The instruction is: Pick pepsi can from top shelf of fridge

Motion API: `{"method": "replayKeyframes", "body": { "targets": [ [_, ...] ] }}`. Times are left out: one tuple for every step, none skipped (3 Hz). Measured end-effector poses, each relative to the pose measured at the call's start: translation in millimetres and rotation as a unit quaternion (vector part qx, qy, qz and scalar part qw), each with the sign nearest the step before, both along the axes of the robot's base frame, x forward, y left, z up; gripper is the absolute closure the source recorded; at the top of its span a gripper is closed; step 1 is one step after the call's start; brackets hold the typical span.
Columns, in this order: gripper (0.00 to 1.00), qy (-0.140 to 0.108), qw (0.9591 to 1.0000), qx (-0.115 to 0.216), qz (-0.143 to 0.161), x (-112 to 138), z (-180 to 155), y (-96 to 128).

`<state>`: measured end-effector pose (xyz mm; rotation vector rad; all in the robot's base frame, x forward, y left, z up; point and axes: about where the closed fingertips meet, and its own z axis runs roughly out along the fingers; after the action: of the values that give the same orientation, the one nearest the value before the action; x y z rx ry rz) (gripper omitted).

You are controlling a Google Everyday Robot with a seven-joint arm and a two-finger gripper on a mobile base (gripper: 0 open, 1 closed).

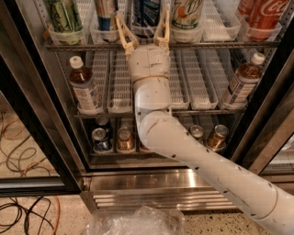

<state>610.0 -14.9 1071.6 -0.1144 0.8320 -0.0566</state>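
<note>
The pepsi can (pixel 146 11), dark blue with light markings, stands upright in a white lane tray on the top shelf (pixel 82 46) of the fridge (pixel 27 114); its top is cut off by the frame. My gripper (pixel 142 26) is open, reaching up from the white arm. Its tan fingers (pixel 122 28) stand left and right of the can's lower part. I cannot tell whether they touch it.
On the top shelf stand a green can (pixel 64 13), a slim can (pixel 105 11), a white-green can (pixel 187 11) and a red Coca-Cola can (pixel 266 13). Brown bottles (pixel 85 89) (pixel 243 80) stand on the middle rack, several cans (pixel 101 140) below. A steel grille (pixel 161 195), a plastic bag (pixel 138 222) and cables (pixel 18 137) lie low.
</note>
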Motion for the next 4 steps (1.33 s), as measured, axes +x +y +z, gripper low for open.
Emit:
{"method": "replayKeyframes", "body": {
  "targets": [
    [0.28, 0.0, 0.9982, 0.036, -0.049, 1, -1, -22],
    [0.31, 0.0, 0.9982, 0.036, -0.049, 1, -1, -22],
    [0.32, -0.002, 0.9983, 0.033, -0.047, 5, 3, -20],
    [0.32, -0.003, 0.9991, 0.025, -0.035, 13, 5, -11]
  ]
}}
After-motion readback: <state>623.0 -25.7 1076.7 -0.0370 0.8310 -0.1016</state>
